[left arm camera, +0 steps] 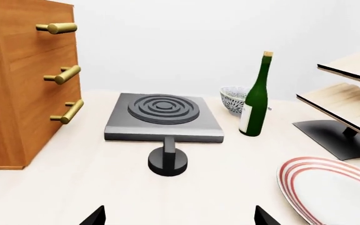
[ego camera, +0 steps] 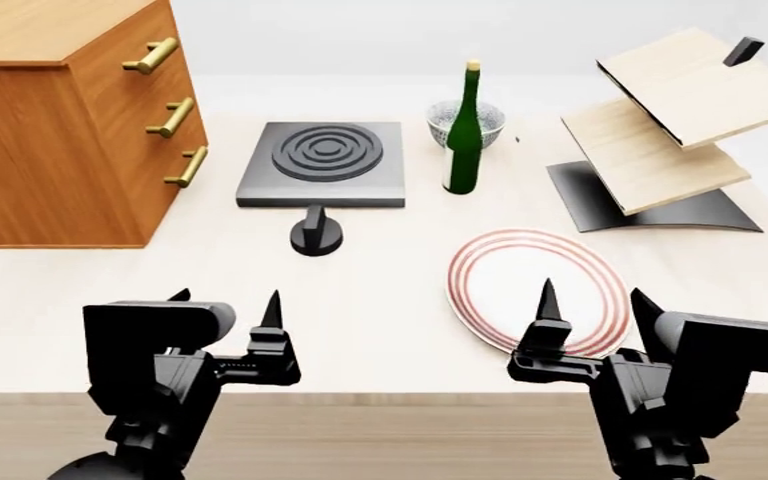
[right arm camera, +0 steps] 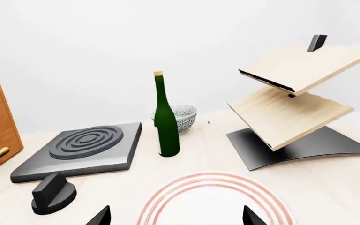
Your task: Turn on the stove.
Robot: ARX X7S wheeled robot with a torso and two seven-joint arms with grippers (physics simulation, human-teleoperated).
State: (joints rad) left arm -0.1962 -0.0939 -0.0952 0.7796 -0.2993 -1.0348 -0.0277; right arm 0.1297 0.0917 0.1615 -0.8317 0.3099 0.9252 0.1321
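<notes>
The stove (ego camera: 320, 162) is a flat dark grey hotplate with black rings at the table's middle back; it also shows in the left wrist view (left arm camera: 163, 116) and the right wrist view (right arm camera: 83, 148). Its black round knob (ego camera: 315, 234) stands just in front of it, seen too in the left wrist view (left arm camera: 167, 159) and the right wrist view (right arm camera: 53, 192). My left gripper (ego camera: 227, 310) is open and empty near the front edge, well short of the knob. My right gripper (ego camera: 595, 305) is open and empty over the plate's near edge.
A wooden drawer chest (ego camera: 71, 120) stands at the back left. A green bottle (ego camera: 463, 130) and a patterned bowl (ego camera: 467, 122) stand right of the stove. A tilted wooden rack on a black base (ego camera: 658, 130) is at the back right. A red-ringed plate (ego camera: 534, 290) lies front right.
</notes>
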